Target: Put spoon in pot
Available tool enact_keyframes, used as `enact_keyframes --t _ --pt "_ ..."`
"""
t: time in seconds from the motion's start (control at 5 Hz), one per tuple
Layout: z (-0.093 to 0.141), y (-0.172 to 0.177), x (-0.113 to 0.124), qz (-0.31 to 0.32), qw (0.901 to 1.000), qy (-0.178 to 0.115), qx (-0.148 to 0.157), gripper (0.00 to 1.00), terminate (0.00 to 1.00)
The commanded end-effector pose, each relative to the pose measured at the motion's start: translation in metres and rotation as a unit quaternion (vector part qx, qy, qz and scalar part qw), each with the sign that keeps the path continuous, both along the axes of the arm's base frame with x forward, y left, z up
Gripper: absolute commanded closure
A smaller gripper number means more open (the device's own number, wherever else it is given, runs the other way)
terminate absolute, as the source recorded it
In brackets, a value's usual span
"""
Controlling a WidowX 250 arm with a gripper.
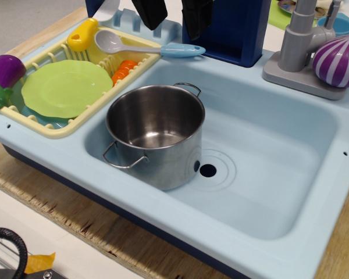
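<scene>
The spoon (pixel 145 47) has a grey bowl and a light blue handle. It lies across the back rim of the yellow dish rack (pixel 46 125), bowl to the left. The shiny steel pot (pixel 157 133) stands upright and empty in the left part of the light blue sink (pixel 267 168). My gripper (pixel 173 13) hangs at the top edge, above the spoon's handle end. Its two black fingers (pixel 150 11) are spread apart and hold nothing. The upper part of the gripper is out of view.
The rack holds a green plate (pixel 64 87), a yellow-handled utensil (pixel 82 35) and an orange piece (pixel 123 70). A purple eggplant (pixel 4 70) lies at its left end. A grey faucet (pixel 299 40) and a purple striped ball (pixel 338 61) stand at the back right. The drain hole (pixel 207 170) is beside the pot.
</scene>
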State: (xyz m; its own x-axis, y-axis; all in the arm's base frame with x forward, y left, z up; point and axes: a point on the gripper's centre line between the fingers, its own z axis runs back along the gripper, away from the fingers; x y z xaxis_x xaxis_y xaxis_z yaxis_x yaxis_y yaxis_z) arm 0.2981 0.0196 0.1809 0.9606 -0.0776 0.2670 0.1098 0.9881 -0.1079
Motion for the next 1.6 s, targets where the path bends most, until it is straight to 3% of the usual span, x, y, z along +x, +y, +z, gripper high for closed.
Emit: enact_keyframes --t 0.0,0.2,0.8,1.2,1.4 --pt "0.0 0.0 0.0 0.0 1.0 0.0 0.0 0.0 0.0" --pt "0.0 0.006 -0.004 -0.057 0.997 -0.045 0.024 0.0 0.0" --pt "-0.006 0.019 0.012 -0.218 0.9736 -0.024 0.061 0.0 0.0" --pt "-0.016 0.021 0.021 -0.25 0.9658 -0.035 0.06 0.0 0.0" --pt "-0.025 0.027 0.02 -0.263 0.9614 -0.059 0.057 0.0 0.0"
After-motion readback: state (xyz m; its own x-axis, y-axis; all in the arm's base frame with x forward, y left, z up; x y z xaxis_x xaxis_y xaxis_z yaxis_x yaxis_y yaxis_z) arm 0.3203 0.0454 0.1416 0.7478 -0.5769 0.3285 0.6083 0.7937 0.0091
